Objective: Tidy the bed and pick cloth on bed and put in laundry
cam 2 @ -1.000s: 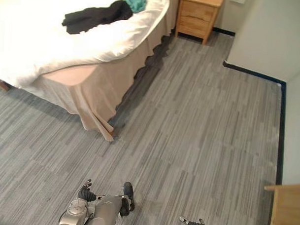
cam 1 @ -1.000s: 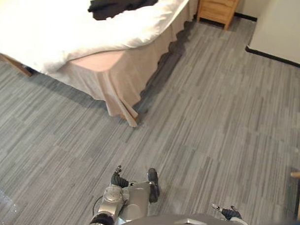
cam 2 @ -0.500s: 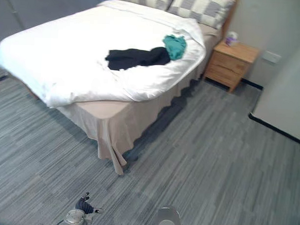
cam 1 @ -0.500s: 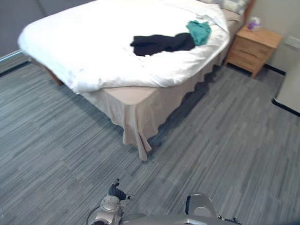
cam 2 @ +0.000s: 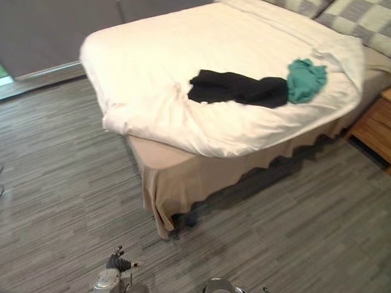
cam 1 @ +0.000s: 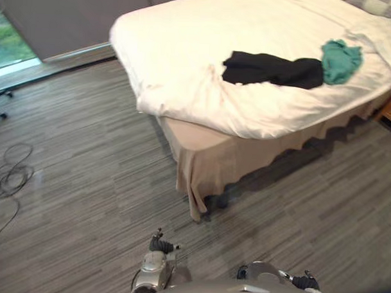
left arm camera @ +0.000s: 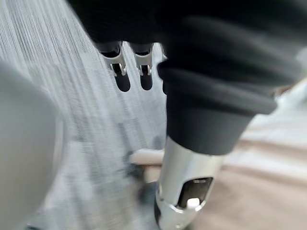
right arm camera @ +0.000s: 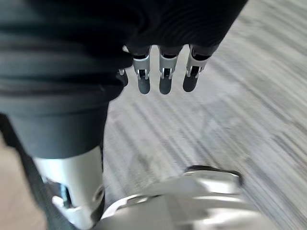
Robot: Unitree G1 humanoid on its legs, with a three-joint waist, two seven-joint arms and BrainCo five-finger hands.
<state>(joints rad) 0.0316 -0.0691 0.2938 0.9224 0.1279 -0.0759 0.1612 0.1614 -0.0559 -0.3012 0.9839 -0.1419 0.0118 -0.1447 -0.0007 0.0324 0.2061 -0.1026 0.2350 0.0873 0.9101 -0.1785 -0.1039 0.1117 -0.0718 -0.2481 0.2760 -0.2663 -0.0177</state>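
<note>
A black cloth (cam 1: 272,69) lies spread on the white duvet of the bed (cam 1: 186,56). A teal cloth (cam 1: 342,60) is bunched right beside it, toward the pillows. Both sit far ahead of me, near the bed's right edge. My left hand (cam 1: 160,245) hangs low at the bottom of the eye views, over the floor. In its wrist view the fingers (left arm camera: 121,76) are straight and hold nothing. My right hand (cam 1: 304,281) also hangs low over the floor, fingers (right arm camera: 163,79) relaxed and empty.
The bed's near corner with its beige skirt (cam 1: 197,179) stands about a step ahead. Checked pillows (cam 2: 373,24) lie at the head. A wooden nightstand (cam 2: 382,127) is by the bed's right side. Grey striped floor surrounds the bed; a window (cam 1: 6,43) is far left.
The whole picture has shifted: the camera has turned left and now faces the bed's near corner. Both hands stay low by my sides. The cloths lie as before.
</note>
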